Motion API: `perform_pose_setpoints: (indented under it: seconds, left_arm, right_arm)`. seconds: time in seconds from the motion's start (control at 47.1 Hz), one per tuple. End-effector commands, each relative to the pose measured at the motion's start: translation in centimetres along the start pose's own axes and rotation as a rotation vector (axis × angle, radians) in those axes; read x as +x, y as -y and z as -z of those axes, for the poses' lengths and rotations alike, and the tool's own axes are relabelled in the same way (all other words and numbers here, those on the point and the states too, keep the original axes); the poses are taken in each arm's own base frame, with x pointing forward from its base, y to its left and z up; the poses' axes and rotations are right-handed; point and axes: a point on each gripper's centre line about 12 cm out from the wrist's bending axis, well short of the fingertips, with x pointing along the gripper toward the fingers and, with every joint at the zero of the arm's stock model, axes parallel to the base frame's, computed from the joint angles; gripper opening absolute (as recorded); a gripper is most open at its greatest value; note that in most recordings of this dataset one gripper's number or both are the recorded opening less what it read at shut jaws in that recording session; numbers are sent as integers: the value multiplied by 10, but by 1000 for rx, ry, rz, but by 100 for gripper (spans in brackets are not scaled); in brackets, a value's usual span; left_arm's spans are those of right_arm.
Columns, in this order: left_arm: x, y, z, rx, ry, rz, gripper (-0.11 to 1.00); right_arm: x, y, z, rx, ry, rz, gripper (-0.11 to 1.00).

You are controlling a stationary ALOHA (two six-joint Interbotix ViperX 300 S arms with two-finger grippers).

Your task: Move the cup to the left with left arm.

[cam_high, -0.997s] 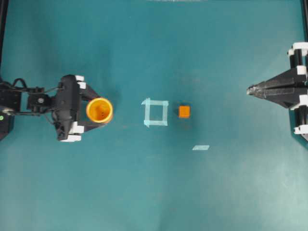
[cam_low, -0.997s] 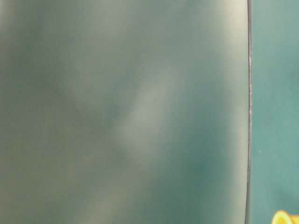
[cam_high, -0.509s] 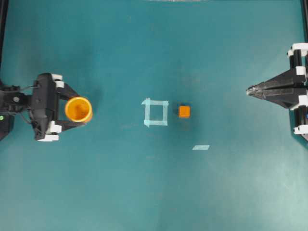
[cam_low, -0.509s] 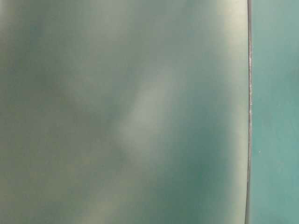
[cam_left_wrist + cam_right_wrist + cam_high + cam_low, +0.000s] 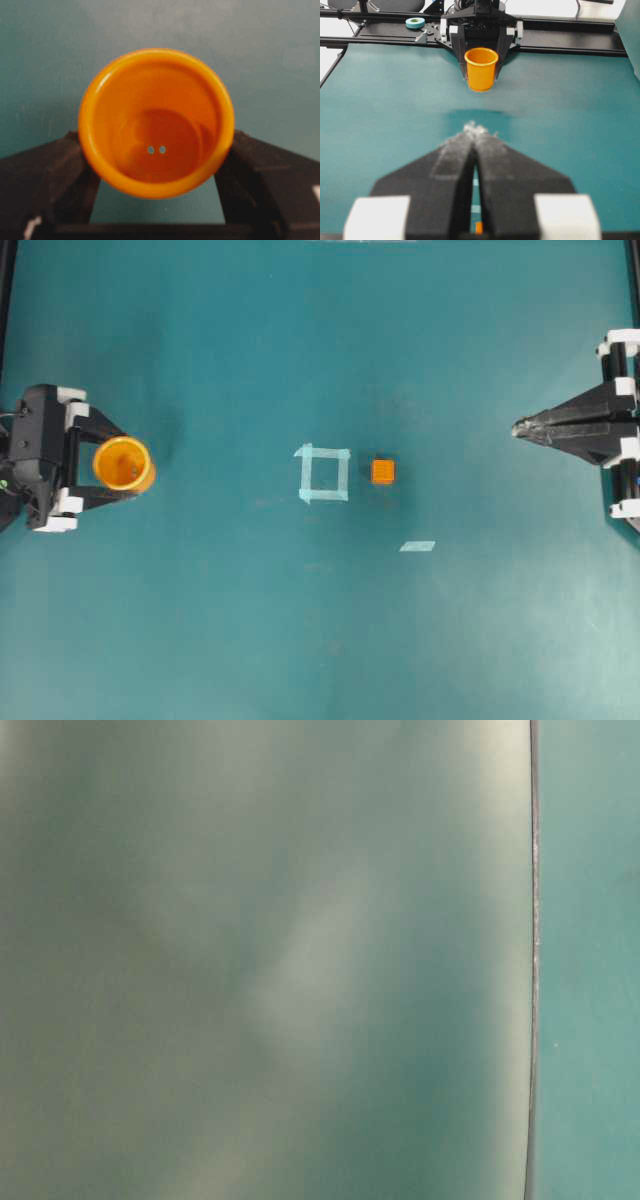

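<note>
Cup (image 5: 124, 464) sits clamped in my left end effector (image 5: 100, 465) at the desk's (image 5: 300, 640) far left edge, well apart from the orange cube (image 5: 383, 472); my right end effector (image 5: 520, 427) is clenched, empty.

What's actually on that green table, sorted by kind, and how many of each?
Cup: 1
Orange cube: 1
Tape square: 1
Loose tape strip: 1
Grippers: 2, the left gripper closed around the cup, the right gripper shut and empty
Total: 6
</note>
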Motion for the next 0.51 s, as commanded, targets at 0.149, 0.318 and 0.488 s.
perform_pose_setpoints:
  seconds: [0.149,0.318,0.488]
  left_arm:
    - [-10,6,-2,6,-5,30,64]
    - [-12,10,-2,11,-11,48,64]
    - [-12,10,-3,11,-11,48,64]
  right_arm:
    - [2,0,-9,0,21,0,-1]
    - [3,0,-8,0,17,0,-1]
    - [3,0,-8,2,17,0,-1]
